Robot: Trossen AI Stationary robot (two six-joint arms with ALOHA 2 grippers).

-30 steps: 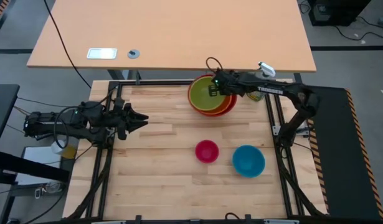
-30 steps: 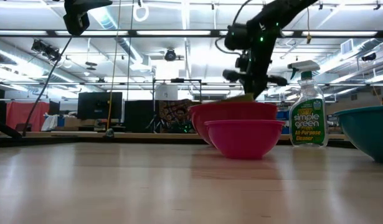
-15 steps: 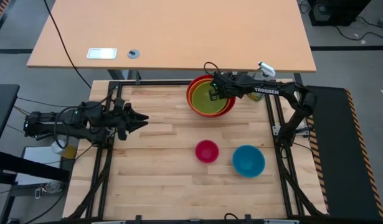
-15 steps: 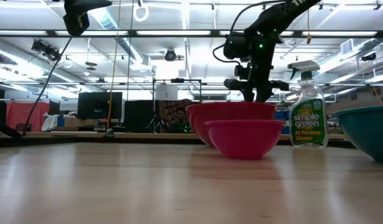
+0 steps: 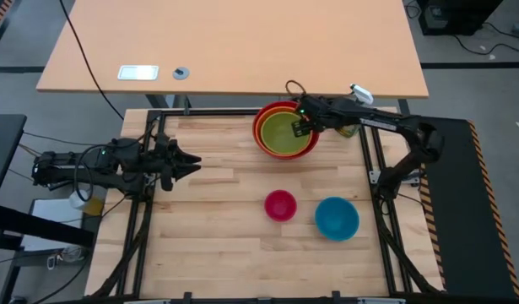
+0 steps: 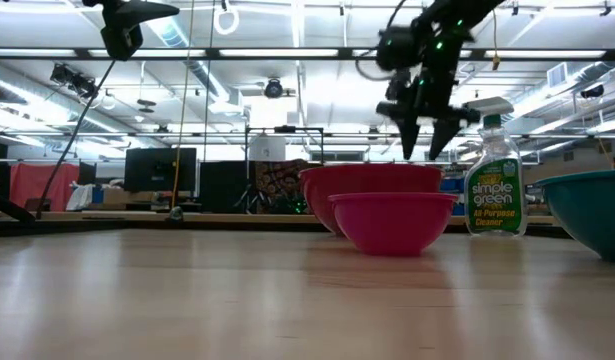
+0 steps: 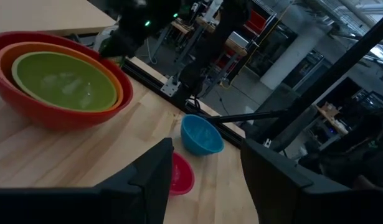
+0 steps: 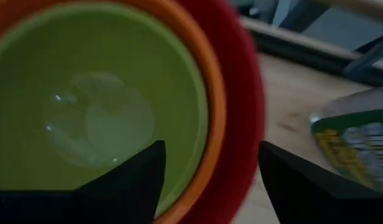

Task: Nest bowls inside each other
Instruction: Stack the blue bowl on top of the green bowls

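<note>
The lime green bowl (image 5: 283, 131) sits nested in the orange bowl (image 8: 214, 124), which sits in the red bowl (image 5: 264, 140) at the table's far side. My right gripper (image 6: 421, 152) hovers open just above the stack's right rim, touching nothing. The pink bowl (image 5: 280, 205) and the blue bowl (image 5: 337, 217) stand apart on the table nearer the front. My left gripper (image 5: 190, 161) waits open at the table's left, above the wood.
A clear spray bottle (image 6: 494, 188) stands right of the stacked bowls, close to my right gripper. A black frame rail (image 5: 367, 160) runs along the table's right side. Bare wood lies between the stack and the pink bowl.
My right gripper has opened and let go of the green bowl, which had been tilted on the stack and now lies level inside the orange bowl. The gripper has then risen and drawn toward the table's right edge.
</note>
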